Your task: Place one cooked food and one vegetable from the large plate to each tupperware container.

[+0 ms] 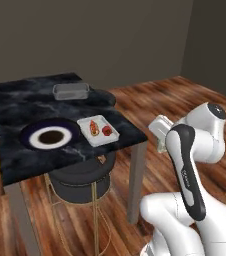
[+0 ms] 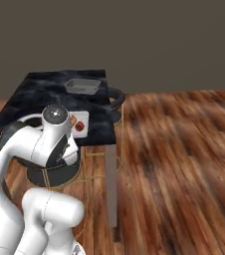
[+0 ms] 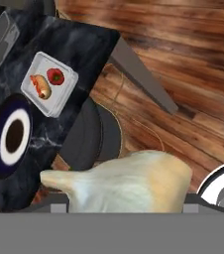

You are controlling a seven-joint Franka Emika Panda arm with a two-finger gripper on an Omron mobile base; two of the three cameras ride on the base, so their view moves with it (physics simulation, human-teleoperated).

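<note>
You had the end effector [image 1: 160,134] drawn back off the bench [image 1: 15,97], over the floor [image 1: 165,95] and beside the bench's near corner. In the hand view a pale bulb [image 3: 129,181] sat right where the finger tips rise, hanging above bare boards, so I judged the jaws clenched on it, though the tips themselves were hidden behind it.

The bulb looked cream-white, rounded and faintly ribbed, probably garlic or the like. You could expect it to be light and fairly firm, with a smooth curved skin that could roll or slip between flat pads. The fat belly was the place to hold it, not the thin neck. Its long axis lay across the hand view, with the tapered tip toward that view's left and the fat end toward its right. How that sat in the room, I could not tell.

Under the bench's near edge stood a dark round stool [image 1: 80,180]. On the bench, nearest you, the pale tray [image 1: 99,140] held an orange-brown cooked piece [image 1: 93,128] and a red pepper [image 1: 106,130] side by side, so that one looked served. Just to its left the plate [image 1: 74,131] looked bare. Furthest, near the back edge and well apart from the others, the clear tray [image 1: 71,90] appeared empty, so you would likely have wanted the bulb carried there.
</note>
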